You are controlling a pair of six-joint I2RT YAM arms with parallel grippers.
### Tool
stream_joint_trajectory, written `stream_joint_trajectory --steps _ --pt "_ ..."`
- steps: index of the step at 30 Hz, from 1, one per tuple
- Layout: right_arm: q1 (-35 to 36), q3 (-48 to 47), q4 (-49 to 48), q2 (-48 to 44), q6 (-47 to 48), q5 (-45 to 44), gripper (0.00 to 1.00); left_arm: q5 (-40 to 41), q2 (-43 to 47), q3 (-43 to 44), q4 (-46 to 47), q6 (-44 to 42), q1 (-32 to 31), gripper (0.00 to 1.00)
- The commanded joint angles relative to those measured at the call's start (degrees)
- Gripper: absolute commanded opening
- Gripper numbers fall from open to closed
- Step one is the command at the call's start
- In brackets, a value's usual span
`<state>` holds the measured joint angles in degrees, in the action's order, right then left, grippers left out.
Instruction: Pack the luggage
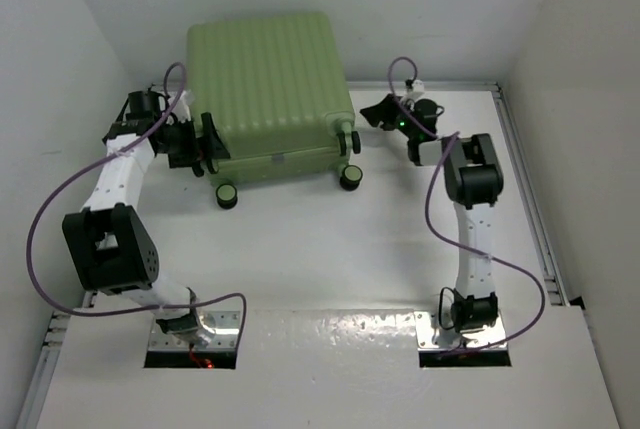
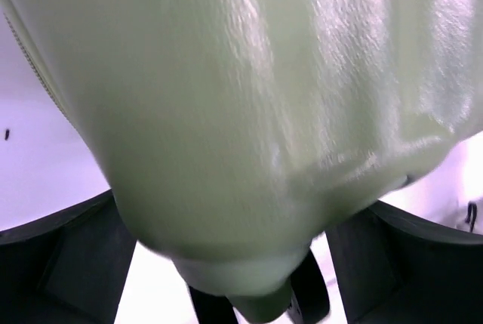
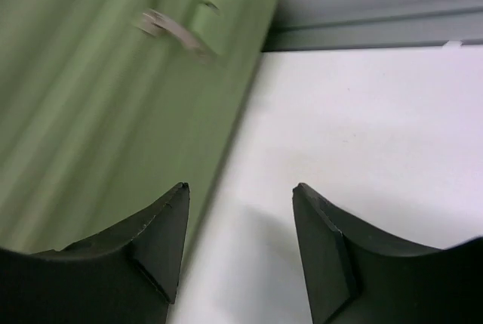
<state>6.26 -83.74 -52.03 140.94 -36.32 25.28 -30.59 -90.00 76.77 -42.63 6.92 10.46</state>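
At the far end of the white table (image 1: 330,249) the light-green suitcase (image 1: 270,79) lies closed, ribbed shell up, its black wheels (image 1: 227,195) facing the arms. Against its near-left corner the left gripper (image 1: 200,144) has its jaws spread wide with that corner (image 2: 249,75) between them, though contact cannot be told. Just beside the suitcase's right edge (image 3: 90,97) the right gripper (image 3: 240,188) hangs with jaws apart, gripping nothing.

White table (image 1: 320,249), plain white walls (image 1: 60,49), metal rail (image 1: 527,199) along right edge.
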Motion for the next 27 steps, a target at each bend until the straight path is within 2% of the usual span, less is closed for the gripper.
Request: stream_joint_trajectory --steps 1,4,7,8,12,16,17,19,22,23,24,25,26,27 --pt "-2.65 5.07 -2.65 -11.47 -6.39 10.47 0.57 -3.92 2.69 -3.37 44.57 -1.55 -2.98 1.0" --pt "-5.02 6.92 5.94 -13.41 -10.09 17.76 0.55 -6.85 11.03 -8.8 44.04 -2.25 -4.04 1.0" --pt "-5.03 8.07 10.45 -15.61 -13.95 23.56 0.55 -3.79 17.9 -14.27 42.55 -1.56 -4.04 1.0" --pt "-5.03 8.68 11.76 -15.87 -14.83 23.76 0.54 -3.17 22.19 -15.41 42.54 -1.56 -4.04 1.0" --pt "-3.11 7.99 18.19 -14.22 -18.33 23.07 0.5 2.89 30.2 -17.71 40.44 2.74 -2.9 1.0" --pt "-1.61 2.46 20.39 -7.55 -24.5 21.31 0.48 10.8 31.9 -15.43 39.12 9.24 1.04 1.0" --pt "-1.17 -0.95 22.39 -6.66 -25.38 21.22 0.47 15.6 31.38 -13.25 37.99 10.73 1.66 1.0" --pt "-0.73 -2.56 24.07 -4.1 -25.82 21.13 0.46 21.42 28.66 -8.51 34.82 13.55 3.42 0.96" --pt "0.76 -2.74 28.45 -4.1 -22.15 20.25 0.46 28.02 17.87 -3.49 34.81 13.03 4.22 0.88" --pt "1.29 -1.78 29.52 -4.19 -21.44 20.08 0.46 30.56 14.1 0.97 34.81 12.51 4.22 0.85" --pt "1.56 -1.08 30.84 -4.62 -20.73 20.07 0.46 31.37 5.53 3.97 34.81 12.51 4.92 0.81" --pt "2.26 1.54 30.76 -4.97 -20.73 20.25 0.46 31.38 0.92 7.13 34.29 12.51 5.62 0.81" --pt "2.35 2.35 30.59 -5.15 -20.46 20.77 0.46 27.99 -3.65 13.69 34.28 13.12 5.63 0.79" --pt "2.7 3.14 31.8 -6.28 -20.03 20.86 0.46 27.34 -12.22 16.89 33.76 13.82 6.23 0.77"
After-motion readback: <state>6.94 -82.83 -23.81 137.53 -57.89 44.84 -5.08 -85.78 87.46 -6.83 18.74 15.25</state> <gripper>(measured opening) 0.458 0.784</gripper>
